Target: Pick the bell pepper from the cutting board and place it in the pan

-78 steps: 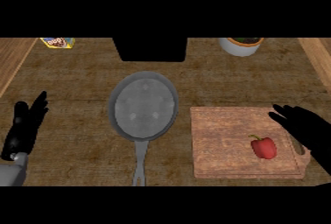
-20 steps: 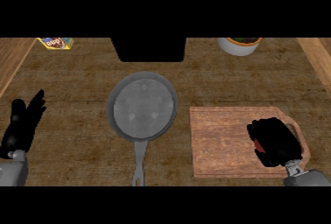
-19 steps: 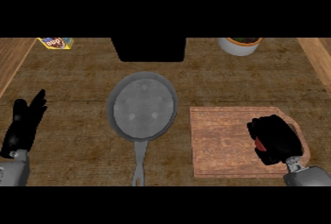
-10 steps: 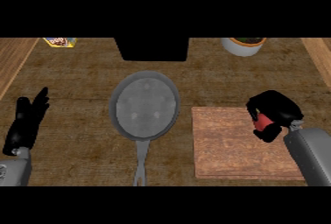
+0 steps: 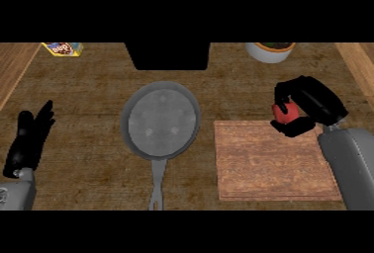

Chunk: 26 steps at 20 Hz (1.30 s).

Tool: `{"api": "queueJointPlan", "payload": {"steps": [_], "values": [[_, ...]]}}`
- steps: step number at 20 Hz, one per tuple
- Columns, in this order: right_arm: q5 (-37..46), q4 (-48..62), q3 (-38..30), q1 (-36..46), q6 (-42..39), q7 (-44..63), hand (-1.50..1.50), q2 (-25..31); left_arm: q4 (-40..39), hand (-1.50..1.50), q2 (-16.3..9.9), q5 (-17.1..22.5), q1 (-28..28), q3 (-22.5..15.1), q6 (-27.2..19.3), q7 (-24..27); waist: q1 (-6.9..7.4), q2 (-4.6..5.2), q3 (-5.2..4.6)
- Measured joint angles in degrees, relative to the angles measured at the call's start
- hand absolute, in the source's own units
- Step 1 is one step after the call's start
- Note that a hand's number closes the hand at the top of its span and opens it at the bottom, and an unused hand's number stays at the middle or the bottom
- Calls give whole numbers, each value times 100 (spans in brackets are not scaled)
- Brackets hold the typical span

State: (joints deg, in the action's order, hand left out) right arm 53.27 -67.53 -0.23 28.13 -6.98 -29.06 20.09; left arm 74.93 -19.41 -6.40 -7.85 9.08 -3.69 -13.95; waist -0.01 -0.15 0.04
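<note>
- Head view: the bell pepper (image 5: 285,112) is held in the right hand (image 5: 310,104), whose fingers and thumb are curled round it so that only a patch of red shows between them.
- The pepper is seen just past the far edge of the cutting board (image 5: 274,165), apparently lifted off it, and well to the right of the pan (image 5: 161,120).
- The pan lies on the counter (image 5: 87,89) with its handle pointing toward the robot; its bowl holds nothing.
- The left hand (image 5: 29,141) is resting at the view's left edge, fingers straight and apart, holding nothing.
- The step in hand is judged to be the carry across to the pan. It would be done well if the pepper is kept high enough to pass over the pan's rim, brought over the middle of the bowl rather than its near edge, and lowered close to the surface before the fingers are spread, so that rolling is limited.
</note>
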Motion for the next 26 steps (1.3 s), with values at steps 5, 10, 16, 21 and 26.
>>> {"api": "queueJointPlan", "payload": {"steps": [5, 10, 16, 21, 26], "values": [[-398, -779, -33, 38, -366, 176, 150, -274, -44, 0, -18, 1, 43, 70, 60, 60, -8, 0, -5], [-479, -987, 146, 368, -554, 859, 150, -909, -147, 0, 52, -54, 22, 73, 60, 189, 13, 7, -6], [-634, -230, 334, 1154, -379, 1649, 150, -1649, -138, 0, 57, -84, -47, 61, 116, 132, 81, 24, -5], [-1185, 768, 807, 1738, 245, 2101, 150, -1900, 66, 0, 45, -64, -24, 43, 212, 3, 168, 38, -3], [-1820, 2061, 1480, 2355, 1095, 2251, 150, -1976, -65, 0, 87, -134, -202, 12, 195, 9, 254, 69, -4]]}}
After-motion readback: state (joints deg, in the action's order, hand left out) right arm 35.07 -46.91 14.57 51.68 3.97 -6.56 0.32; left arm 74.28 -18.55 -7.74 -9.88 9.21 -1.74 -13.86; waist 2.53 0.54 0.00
